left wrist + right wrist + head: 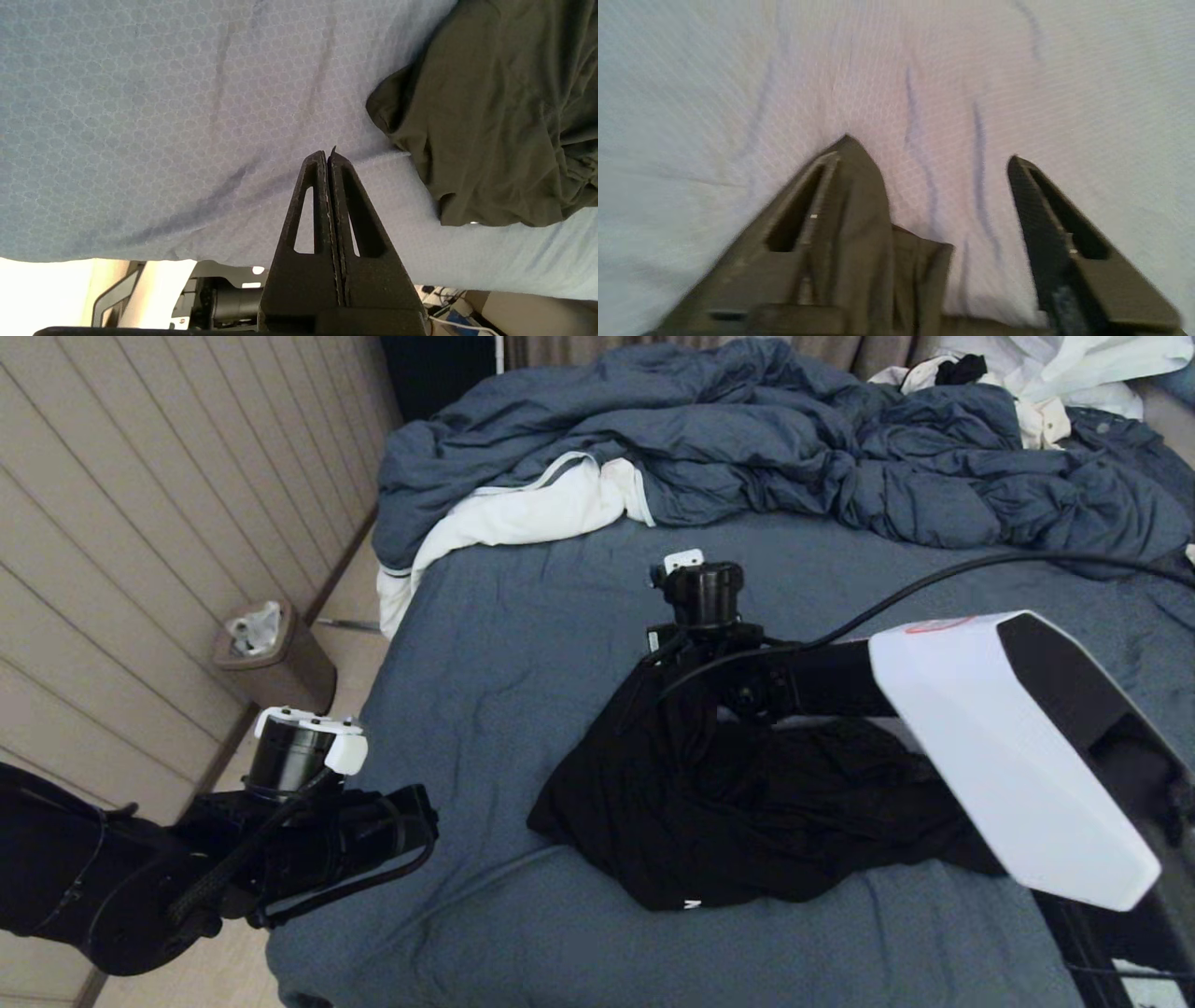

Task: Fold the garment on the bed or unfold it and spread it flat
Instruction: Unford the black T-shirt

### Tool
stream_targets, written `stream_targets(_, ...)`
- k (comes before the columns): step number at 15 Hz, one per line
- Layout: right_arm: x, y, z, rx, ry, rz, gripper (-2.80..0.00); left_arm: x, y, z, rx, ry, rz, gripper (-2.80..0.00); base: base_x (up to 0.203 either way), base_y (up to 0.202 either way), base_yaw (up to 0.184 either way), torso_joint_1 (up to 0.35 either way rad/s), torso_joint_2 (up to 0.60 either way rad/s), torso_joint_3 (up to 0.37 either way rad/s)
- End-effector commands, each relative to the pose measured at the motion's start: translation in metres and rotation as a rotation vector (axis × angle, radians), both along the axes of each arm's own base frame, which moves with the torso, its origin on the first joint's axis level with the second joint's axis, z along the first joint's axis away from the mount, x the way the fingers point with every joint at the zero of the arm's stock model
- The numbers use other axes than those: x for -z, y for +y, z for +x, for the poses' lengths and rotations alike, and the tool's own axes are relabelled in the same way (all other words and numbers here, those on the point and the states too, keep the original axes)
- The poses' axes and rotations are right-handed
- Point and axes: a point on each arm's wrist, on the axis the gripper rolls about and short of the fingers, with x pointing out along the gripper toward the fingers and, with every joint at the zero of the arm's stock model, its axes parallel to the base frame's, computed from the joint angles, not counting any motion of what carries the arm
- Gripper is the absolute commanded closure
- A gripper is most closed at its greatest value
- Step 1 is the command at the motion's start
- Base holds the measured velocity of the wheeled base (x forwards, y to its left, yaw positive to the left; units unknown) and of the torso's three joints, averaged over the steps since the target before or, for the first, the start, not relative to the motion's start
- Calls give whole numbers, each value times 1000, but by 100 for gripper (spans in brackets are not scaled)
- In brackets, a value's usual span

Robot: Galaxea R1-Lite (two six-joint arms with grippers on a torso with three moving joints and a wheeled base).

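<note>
Your right gripper [927,151], jaws apart at centre frame, has garment [747,821] cloth draped on one finger, likely mid-release, while your left gripper [328,156] idles shut lower left.

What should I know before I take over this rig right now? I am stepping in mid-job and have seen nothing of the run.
Left gripper: shut, empty, parked over bare sheet near the bed's left edge, apart from the shirt.
Right gripper: jaws spread, over the far end of the black T-shirt; a fold of the cloth lies draped against one finger, not clamped.
The shirt lies crumpled in a heap on the bed, toward the near edge; a small white mark shows on its near edge.
Done: nothing finished, neither folded nor flat.
Left: take hold of the shirt's edges, spread it flat, then fold.
</note>
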Motion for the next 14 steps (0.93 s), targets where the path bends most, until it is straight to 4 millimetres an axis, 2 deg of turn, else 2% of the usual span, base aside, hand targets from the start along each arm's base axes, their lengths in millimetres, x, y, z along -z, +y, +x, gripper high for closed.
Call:
stream_targets(1, -50, -18, -30, -7, -22, 79, -280, -2, 0, 0, -3, -6, -8, 0, 0, 0, 0, 0, 0, 0)
stream_targets(2, -60, -27, -42, -13, 26, 115, -225, -3, 0, -1, -3, -9, -10, 0, 0, 0, 0, 0, 0, 0)
stream_targets(3, -64, -39, -55, -14, 109, 148, 0, -3, 0, -1, -3, -9, -10, 0, 0, 0, 0, 0, 0, 0)
stream_targets(5, -67, -68, -80, -25, 337, 226, 0, -3, 1, -1, -4, -9, -9, 0, 0, 0, 0, 0, 0, 0)
stream_targets(7, -66, -114, -97, -55, 590, 360, 0, -3, 1, -1, -4, -9, -9, 0, 0, 0, 0, 0, 0, 0)
stream_targets(9, -66, -168, -102, -6, 689, 495, 0, -1, 0, 0, 1, -3, -6, 0, 0, 0, 0, 0, 0, 0)
stream_targets(11, -55, -210, -107, 51, 753, 586, 0, 1, -8, -3, 24, 2, -6, 0, 0, 0, 0, 0, 0, 0)
stream_targets(12, -43, -218, -110, 53, 805, 607, 0, 3, -12, -3, 33, 11, -3, 0, 0, 0, 0, 0, 0, 0)
stream_targets(14, -16, -219, -114, 54, 913, 606, 0, 2, -23, -2, 42, 5, -14, 0, 0, 0, 0, 0, 0, 0)
